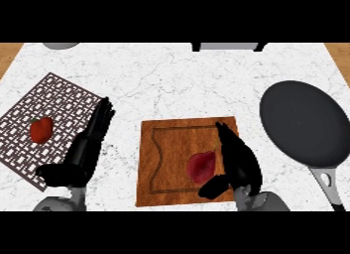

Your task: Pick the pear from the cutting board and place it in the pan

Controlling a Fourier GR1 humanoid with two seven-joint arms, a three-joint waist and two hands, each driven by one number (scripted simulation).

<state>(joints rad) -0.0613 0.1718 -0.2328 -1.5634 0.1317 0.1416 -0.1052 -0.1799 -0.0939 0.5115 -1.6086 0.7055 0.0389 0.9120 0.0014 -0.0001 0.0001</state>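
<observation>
White marble counter (177, 79), wood floor showing at both upper corners. Cutting board (166, 163) sits front and centre, pear (201, 166) on it, dark red, right of the board's middle and not lifted. My right hand (236, 158) lies along the pear's right side, fingers straight and pointing away from me, thumb poking out toward the pear's lower edge. Fingers are not curled round it, so no grasp; whether the palm is touching the fruit I can't tell from this angle. Pan (306, 124) is to the right of the board, well apart from the pear, handle pointing back toward me, nothing in it. My left hand (86, 149) rests with straight fingers at the edge of a patterned mat (31, 104) on the left, holding nothing; a red fruit (42, 129) sits on that mat, not part of the job. Progress as I judge it: approach done, hand is in position beside the pear. Left to do: close on it, lift, carry right over the board's edge, set it in the pan, let go.
</observation>
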